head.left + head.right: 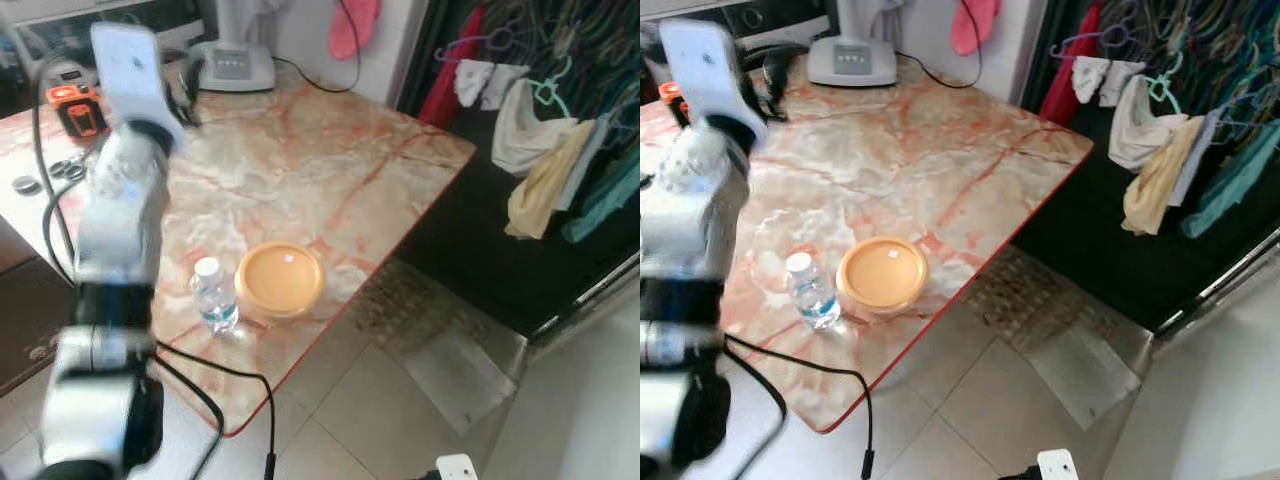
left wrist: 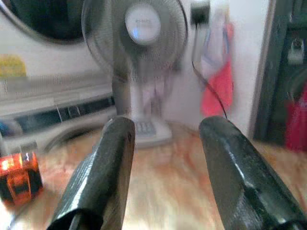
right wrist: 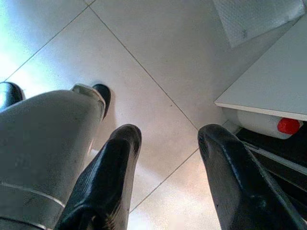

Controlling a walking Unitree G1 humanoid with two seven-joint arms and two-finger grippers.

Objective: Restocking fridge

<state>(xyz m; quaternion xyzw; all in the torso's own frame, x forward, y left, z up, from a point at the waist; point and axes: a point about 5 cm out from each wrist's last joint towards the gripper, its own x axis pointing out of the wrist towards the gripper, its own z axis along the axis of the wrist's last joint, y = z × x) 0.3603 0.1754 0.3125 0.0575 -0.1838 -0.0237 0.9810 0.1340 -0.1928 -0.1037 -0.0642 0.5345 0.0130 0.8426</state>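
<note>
Left arm raised over table, fingers apart, empty; fan beyond.

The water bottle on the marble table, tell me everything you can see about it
The water bottle is small, of clear plastic, with a white cap and a pale bluish lower part; whether that is a label or water cannot be told. It stands upright and capped near the front edge of the marble table, just to the robot's left of the round orange lidded container, close beside it; contact cannot be judged. The left arm is raised over the table reaching past the bottle, and no gripper holds the bottle.
</note>
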